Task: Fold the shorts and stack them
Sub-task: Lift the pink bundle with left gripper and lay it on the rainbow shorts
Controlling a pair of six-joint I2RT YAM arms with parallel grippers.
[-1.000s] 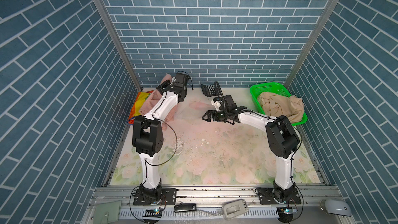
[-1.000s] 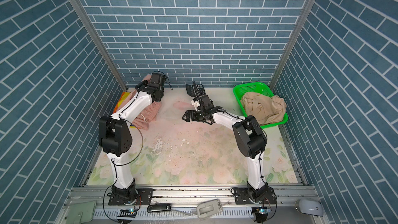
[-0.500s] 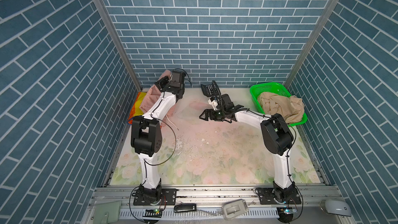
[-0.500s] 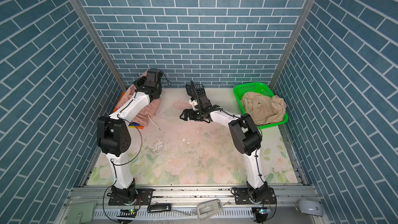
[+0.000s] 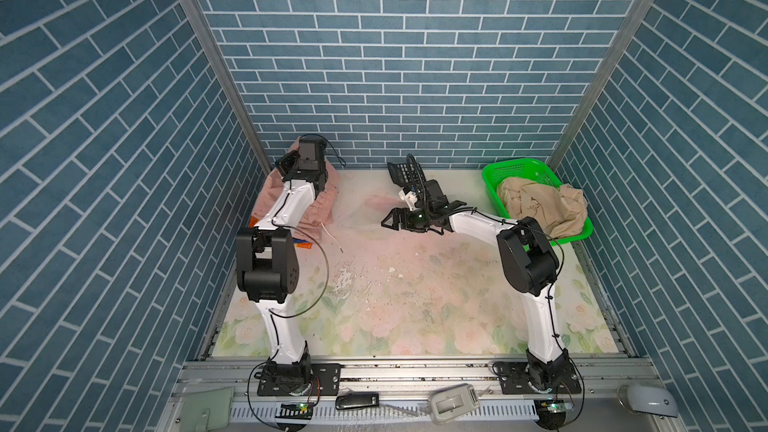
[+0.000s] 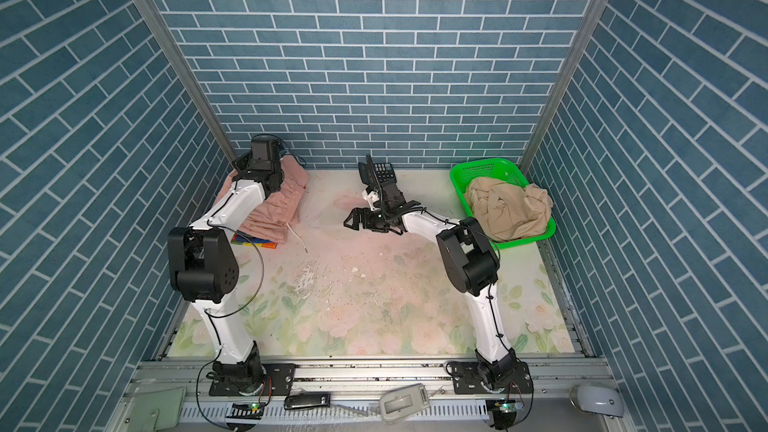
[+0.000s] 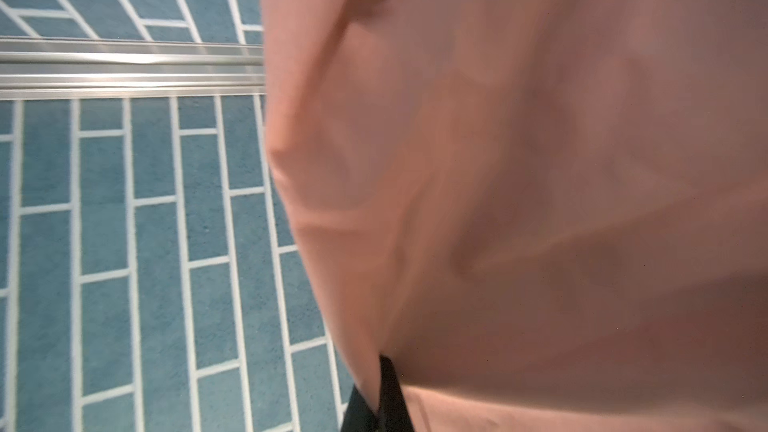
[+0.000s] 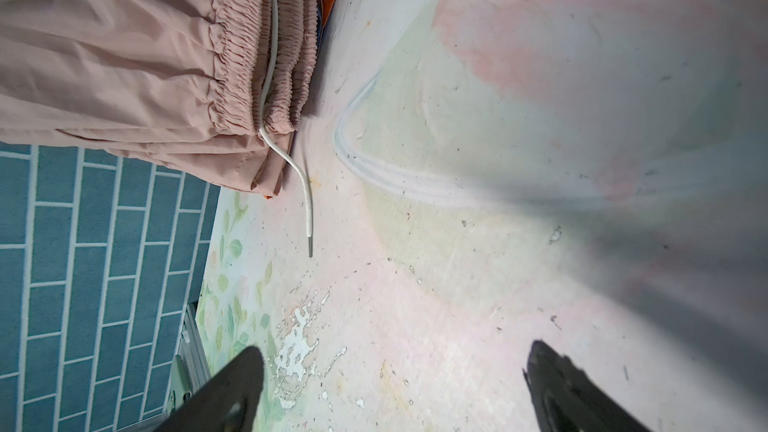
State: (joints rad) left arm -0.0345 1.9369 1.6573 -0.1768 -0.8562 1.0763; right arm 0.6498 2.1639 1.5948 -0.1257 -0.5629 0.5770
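Note:
The pink shorts [image 5: 320, 211] [image 6: 282, 201] lie folded at the back left, white drawstring [image 8: 307, 201] trailing onto the mat. My left gripper [image 7: 383, 392] is shut on a fold of the pink shorts [image 7: 519, 201], held up in the back left corner. The rainbow-striped shorts [image 5: 302, 243] [image 6: 254, 242] peek out from under the pink pile. The beige shorts [image 5: 540, 207] [image 6: 507, 209] sit crumpled in the green basket [image 5: 515, 164] [image 6: 482, 168]. My right gripper [image 5: 392, 221] [image 6: 354, 221] [image 8: 395, 376] hovers open over bare mat, mid-back, nothing between its fingers.
A black keypad device [image 5: 401, 172] [image 6: 380, 172] leans at the back wall just behind the right gripper. Blue brick walls close in on three sides. The floral mat [image 5: 395, 292] has flaked patches in the middle.
My left arm has swung left toward the corner, carrying the pink fabric with it. The right gripper has slid a little left, still open.

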